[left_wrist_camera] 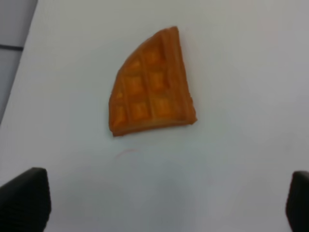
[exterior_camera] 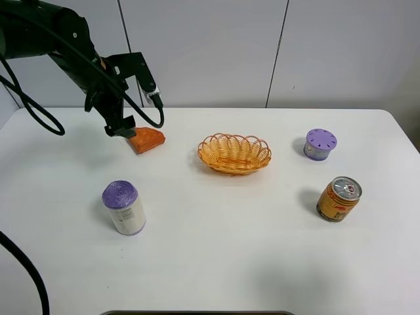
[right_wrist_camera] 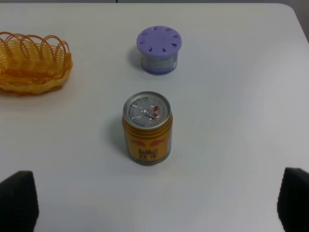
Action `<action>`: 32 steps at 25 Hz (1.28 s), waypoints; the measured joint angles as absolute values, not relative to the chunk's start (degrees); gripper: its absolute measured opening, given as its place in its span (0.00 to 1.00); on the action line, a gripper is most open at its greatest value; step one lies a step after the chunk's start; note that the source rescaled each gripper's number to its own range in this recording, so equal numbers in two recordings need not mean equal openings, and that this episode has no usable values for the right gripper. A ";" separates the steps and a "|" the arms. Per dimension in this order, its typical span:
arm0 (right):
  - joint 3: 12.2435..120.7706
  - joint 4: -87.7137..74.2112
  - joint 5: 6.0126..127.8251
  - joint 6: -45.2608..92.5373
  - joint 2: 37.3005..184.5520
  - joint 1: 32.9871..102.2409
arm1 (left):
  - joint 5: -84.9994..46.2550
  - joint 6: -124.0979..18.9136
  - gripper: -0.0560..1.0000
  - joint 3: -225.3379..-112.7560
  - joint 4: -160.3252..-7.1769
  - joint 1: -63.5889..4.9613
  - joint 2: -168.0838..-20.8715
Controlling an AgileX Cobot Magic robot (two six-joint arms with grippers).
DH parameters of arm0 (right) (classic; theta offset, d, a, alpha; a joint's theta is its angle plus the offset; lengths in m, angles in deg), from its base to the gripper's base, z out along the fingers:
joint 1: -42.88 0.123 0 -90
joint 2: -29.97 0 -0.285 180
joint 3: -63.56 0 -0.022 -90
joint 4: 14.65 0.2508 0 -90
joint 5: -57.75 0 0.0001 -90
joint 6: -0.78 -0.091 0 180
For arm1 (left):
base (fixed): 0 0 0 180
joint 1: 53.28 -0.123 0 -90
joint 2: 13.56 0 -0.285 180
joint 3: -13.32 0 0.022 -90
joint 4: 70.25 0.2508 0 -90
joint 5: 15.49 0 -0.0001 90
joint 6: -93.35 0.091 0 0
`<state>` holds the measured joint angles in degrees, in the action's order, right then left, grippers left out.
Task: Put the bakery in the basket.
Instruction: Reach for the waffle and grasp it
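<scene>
The bakery [exterior_camera: 147,139], an orange-brown waffle wedge with a gridded top, lies flat on the white table at the back left. It fills the middle of the left wrist view [left_wrist_camera: 152,89]. My left gripper [exterior_camera: 122,128] hovers just left of and above it, open and empty, and both fingertips frame the waffle in the left wrist view [left_wrist_camera: 161,203]. The oval wicker basket [exterior_camera: 233,167] stands empty at the table's middle, to the right of the bakery; its edge shows in the right wrist view [right_wrist_camera: 29,81]. My right gripper [right_wrist_camera: 155,200] is open and empty, out of the high view.
A white canister with a purple lid [exterior_camera: 123,207] stands front left. A small purple-lidded jar [exterior_camera: 319,144] [right_wrist_camera: 158,50] and an orange-gold drink can [exterior_camera: 338,198] [right_wrist_camera: 147,128] stand at the right, below my right gripper. The wall runs behind the table.
</scene>
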<state>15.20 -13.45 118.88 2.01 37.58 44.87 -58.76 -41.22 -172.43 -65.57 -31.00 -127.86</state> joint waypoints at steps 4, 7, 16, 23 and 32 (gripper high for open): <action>15.20 -13.45 118.88 2.01 37.58 44.87 | -61.24 -41.70 1.00 -178.58 -67.60 -31.00 -130.68; 15.20 -13.45 118.88 2.01 37.58 44.87 | -62.69 -42.97 1.00 -183.29 -69.60 -31.00 -133.35; 15.20 -13.45 118.88 2.01 37.58 44.87 | -67.09 -43.60 1.00 -192.57 -76.19 -33.21 -141.93; 15.20 -13.45 118.88 2.01 37.58 44.87 | -64.51 -43.60 1.00 -192.63 -76.18 -35.36 -146.22; 15.20 -13.45 118.88 2.01 37.58 44.87 | -59.69 -43.60 1.00 -192.67 -76.06 -35.44 -151.11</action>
